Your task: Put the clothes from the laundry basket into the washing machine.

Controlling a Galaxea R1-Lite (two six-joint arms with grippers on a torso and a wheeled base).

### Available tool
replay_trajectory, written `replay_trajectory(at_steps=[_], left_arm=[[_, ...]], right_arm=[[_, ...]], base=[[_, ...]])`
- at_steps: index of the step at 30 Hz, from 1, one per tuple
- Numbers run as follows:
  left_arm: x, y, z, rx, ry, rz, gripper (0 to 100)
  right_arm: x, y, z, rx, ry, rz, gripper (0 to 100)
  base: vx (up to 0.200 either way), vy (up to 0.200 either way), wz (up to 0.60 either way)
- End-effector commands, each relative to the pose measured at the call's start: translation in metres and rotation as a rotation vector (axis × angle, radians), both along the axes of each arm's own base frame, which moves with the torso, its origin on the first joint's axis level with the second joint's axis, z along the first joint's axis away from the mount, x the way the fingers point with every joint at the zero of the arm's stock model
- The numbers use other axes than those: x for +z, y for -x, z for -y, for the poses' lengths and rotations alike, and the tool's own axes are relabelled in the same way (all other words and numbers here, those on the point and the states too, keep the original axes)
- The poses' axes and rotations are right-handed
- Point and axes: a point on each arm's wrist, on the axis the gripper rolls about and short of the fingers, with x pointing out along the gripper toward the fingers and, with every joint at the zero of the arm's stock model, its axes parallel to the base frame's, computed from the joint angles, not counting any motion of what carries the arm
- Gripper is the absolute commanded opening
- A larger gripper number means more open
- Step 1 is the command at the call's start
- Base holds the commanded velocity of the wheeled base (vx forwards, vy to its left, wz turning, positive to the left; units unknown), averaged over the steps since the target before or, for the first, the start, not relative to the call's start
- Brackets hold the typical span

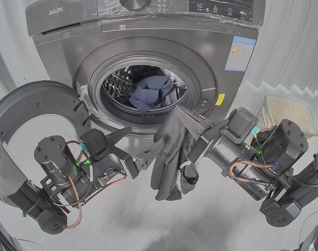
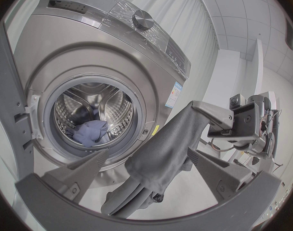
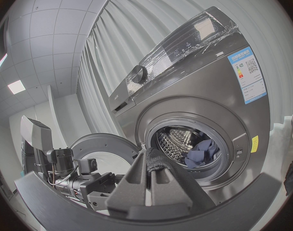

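The grey washing machine (image 1: 141, 46) stands with its round door (image 1: 37, 105) swung wide to the left. A blue garment (image 1: 150, 93) lies inside the drum (image 2: 88, 113). My right gripper (image 1: 179, 111) is shut on the top of a dark grey garment (image 1: 173, 157), just below the lower right rim of the drum opening. The cloth hangs down loosely toward the floor. My left gripper (image 1: 146, 134) is open beside the hanging cloth, one finger close to its left edge. In the right wrist view the dark grey garment (image 3: 185, 183) is pinched in the right gripper (image 3: 149, 159).
A cream laundry basket (image 1: 291, 112) stands on the floor to the right of the machine, partly hidden by my right arm. White curtains hang behind. Bare grey floor (image 1: 214, 213) lies in front of the machine.
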Motion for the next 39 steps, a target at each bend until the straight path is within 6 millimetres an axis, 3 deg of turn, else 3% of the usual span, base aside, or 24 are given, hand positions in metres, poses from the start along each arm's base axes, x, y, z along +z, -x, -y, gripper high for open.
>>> replay_trajectory(at_steps=[1, 12, 18, 31, 39], left_arm=[[-0.003, -0.009, 0.012, -0.015, 0.003, 0.005, 100], [-0.02, -0.023, 0.034, -0.048, -0.048, 0.015, 100], [-0.012, -0.029, 0.038, -0.047, -0.023, 0.048, 100], [-0.008, -0.016, 0.047, -0.096, -0.018, 0.054, 100], [-0.013, -0.018, 0.044, -0.077, -0.032, 0.042, 100]], right_arm=[[-0.005, -0.002, -0.003, 0.001, 0.01, -0.009, 0], [-0.002, -0.004, -0.005, 0.003, -0.004, -0.005, 0], [-0.002, -0.004, -0.005, 0.004, -0.006, -0.007, 0], [-0.004, -0.007, -0.004, -0.005, -0.001, -0.012, 0], [-0.003, -0.009, -0.003, -0.014, -0.006, -0.008, 0]], base=[[0.0, 0.0, 0.0], [0.0, 0.0, 0.0], [0.0, 0.0, 0.0], [0.0, 0.0, 0.0], [0.0, 0.0, 0.0]])
